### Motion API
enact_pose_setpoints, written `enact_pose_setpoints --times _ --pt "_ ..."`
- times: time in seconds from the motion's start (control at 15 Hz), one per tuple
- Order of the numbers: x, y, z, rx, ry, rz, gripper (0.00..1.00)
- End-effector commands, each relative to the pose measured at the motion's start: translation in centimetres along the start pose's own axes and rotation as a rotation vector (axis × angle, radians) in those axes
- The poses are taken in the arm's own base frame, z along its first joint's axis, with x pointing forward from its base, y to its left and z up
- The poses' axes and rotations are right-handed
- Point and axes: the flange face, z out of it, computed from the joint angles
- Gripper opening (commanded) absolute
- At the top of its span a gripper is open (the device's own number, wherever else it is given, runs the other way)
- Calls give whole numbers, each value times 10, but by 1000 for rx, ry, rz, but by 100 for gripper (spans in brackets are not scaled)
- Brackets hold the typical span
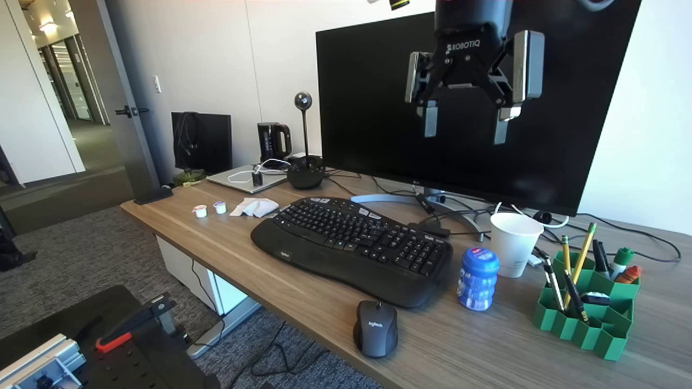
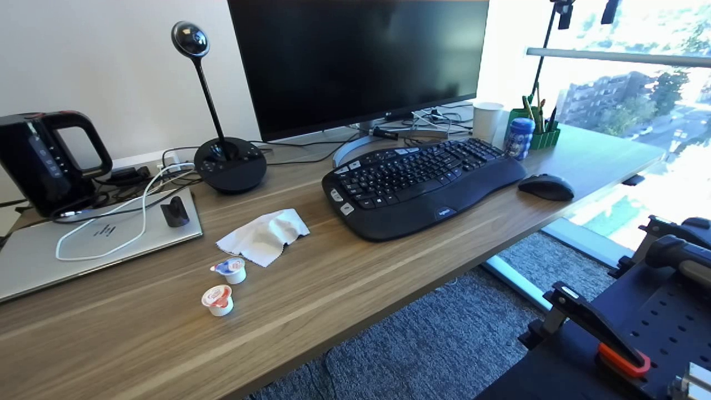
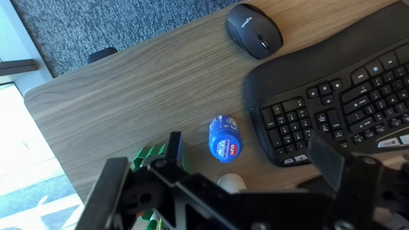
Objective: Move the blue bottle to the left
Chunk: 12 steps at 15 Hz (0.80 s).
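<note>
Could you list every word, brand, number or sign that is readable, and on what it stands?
"ROBOTIQ": black two-fingered gripper
"logitech": dark grey plastic mouse
"logitech": curved black keyboard
"mentos": top of squat blue plastic bottle
"GUM": same bottle
"LG": large black monitor
Too small or blurred: bottle's side label, most key legends, lids of small white tubs, logo on flat silver laptop, marks on black kettle.

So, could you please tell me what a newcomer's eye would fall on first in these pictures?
Probably the open gripper, hanging in front of the big black monitor in an exterior view. Next would come the bright blue bottle, standing upright on the desk between the black keyboard and the green pen holder.
</note>
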Motion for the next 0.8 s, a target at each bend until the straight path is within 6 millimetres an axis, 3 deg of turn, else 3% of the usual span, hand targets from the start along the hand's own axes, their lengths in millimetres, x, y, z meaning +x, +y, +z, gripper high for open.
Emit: enact_pose_setpoints --times 0.0,0.73 --pt "0 25 -11 11 36 45 100" --pt "37 77 8 42 13 179 100"
